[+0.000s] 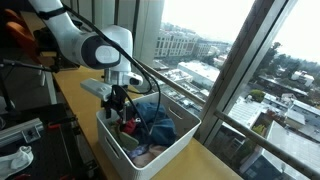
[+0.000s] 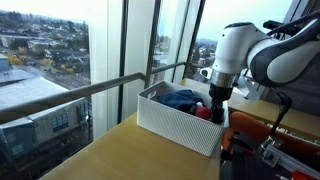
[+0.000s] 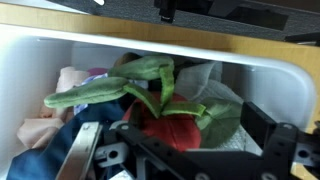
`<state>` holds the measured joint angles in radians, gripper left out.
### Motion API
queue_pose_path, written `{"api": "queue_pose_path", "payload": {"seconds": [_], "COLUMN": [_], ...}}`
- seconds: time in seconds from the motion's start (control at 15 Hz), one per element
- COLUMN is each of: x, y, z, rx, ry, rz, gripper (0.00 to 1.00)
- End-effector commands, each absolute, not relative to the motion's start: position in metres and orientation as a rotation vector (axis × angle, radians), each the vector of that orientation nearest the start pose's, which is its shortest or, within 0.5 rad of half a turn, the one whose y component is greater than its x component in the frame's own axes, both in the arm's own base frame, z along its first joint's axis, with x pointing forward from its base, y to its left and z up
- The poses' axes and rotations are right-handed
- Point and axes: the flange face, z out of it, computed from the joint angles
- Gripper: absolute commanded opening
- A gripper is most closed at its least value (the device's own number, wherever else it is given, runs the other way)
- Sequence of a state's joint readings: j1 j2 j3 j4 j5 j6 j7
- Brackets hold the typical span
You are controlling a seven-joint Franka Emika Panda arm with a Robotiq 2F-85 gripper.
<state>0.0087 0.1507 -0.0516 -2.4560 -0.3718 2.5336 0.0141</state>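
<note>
Red plush toy (image 3: 165, 125): round and soft, lying in the white basket, straight ahead of the gripper and between its fingers in the wrist view.
Green leaves (image 3: 125, 85): floppy stalks growing from the toy's top, trailing left and toward the basket's far wall.
Long axis: the stalks run roughly left to right, across the gap between the fingers.
Gripper (image 1: 120, 103): hangs down into the basket from above, jaws spread wide and pinching nothing.
Fingers (image 3: 86, 150): one sits left of the toy and one right. Whether either touches the plush cannot be told.
Neighbours: blue cloth (image 3: 55, 155) near left, pink fabric (image 3: 42, 128) further left, pale grey-green cloth (image 3: 218, 108) to the right.
Basket (image 2: 175, 128): stands on the wooden counter (image 2: 110, 160), just beside the window (image 2: 60, 60).
</note>
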Motion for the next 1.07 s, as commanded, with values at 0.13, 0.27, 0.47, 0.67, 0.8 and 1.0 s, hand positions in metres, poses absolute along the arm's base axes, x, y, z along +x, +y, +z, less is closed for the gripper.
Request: {"api": "queue_pose_path", "payload": {"seconds": [0.13,0.27,0.47,0.67,0.8,1.0], "x": [0.481,0.483,0.482,0.481,0.481,0.486], "y": [-0.015,-0.014,-0.018,-0.020,-0.021,-0.022], "z": [0.213,0.215,0.214,0.210,0.215,0.240], "rx": [-3.299,-3.297,-3.297,-3.297,-3.300,-3.314], "ry": [-0.428,-0.433,-0.431,-0.427,-0.425,-0.421], "rz": [0.074,0.038,0.022,0.030,0.028,-0.013], "gripper": [0.74,0.60,0.36,0.14,0.02,0.04]}}
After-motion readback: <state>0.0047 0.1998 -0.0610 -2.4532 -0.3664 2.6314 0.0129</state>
